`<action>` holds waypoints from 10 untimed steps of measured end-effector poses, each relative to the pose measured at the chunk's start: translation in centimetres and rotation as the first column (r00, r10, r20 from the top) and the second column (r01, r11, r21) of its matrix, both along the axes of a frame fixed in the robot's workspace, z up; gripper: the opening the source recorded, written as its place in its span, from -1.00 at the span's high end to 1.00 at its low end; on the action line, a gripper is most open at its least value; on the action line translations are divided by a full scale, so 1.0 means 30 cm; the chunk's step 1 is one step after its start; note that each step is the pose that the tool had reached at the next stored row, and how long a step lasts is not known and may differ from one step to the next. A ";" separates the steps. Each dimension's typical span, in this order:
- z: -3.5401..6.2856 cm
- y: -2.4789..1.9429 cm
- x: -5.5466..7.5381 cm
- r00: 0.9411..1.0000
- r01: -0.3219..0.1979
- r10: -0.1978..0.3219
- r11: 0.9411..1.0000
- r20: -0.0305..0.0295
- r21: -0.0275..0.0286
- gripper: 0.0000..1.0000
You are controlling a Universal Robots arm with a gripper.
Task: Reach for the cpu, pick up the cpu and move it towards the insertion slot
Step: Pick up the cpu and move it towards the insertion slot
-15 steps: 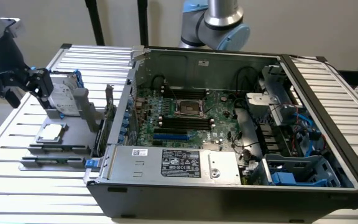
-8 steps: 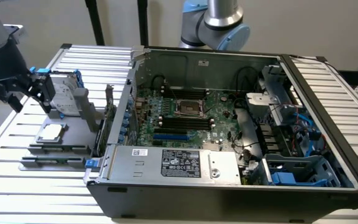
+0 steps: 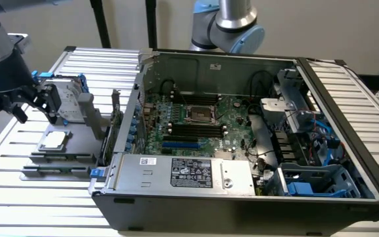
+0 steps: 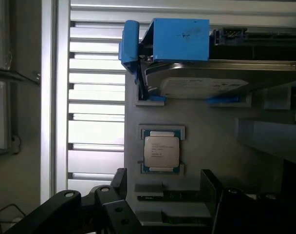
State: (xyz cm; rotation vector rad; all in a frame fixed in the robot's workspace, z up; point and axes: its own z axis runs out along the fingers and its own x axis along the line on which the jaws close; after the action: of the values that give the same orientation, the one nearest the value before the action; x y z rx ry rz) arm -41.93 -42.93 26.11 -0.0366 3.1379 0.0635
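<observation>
Exterior view: the black two-finger gripper [image 3: 35,112], jaws apart, hung above the small flat silver-topped square cpu [image 3: 53,139], which lay on a grey fixture plate [image 3: 84,145]. The silver-framed square insertion slot [image 3: 199,114] sat well apart, on the green motherboard [image 3: 232,106].

Wrist view: the cpu [image 4: 161,151] lay near the spread gripper [image 4: 163,185], untouched.

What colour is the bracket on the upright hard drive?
Blue; the wrist view shows the bracket best.

A robotics lab for computer assembly: an open desktop case [image 3: 242,213] with its green motherboard [image 3: 234,111] bared lies on a slatted aluminium table [image 3: 31,203], a grey parts fixture [image 3: 79,148] at its 9 o'clock, 2 robot arms [image 3: 232,27] at 9 and 12 o'clock.
</observation>
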 end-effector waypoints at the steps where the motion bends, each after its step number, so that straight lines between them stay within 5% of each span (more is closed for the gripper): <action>1: -0.006 0.000 0.000 1.000 0.000 0.000 1.000 0.001 0.000 -0.42; 10: -0.061 -0.002 0.000 1.000 0.000 0.000 1.000 0.003 0.000 -0.42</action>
State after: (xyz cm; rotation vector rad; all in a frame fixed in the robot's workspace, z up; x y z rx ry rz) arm -41.93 -42.98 24.29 -0.0366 3.1347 0.0639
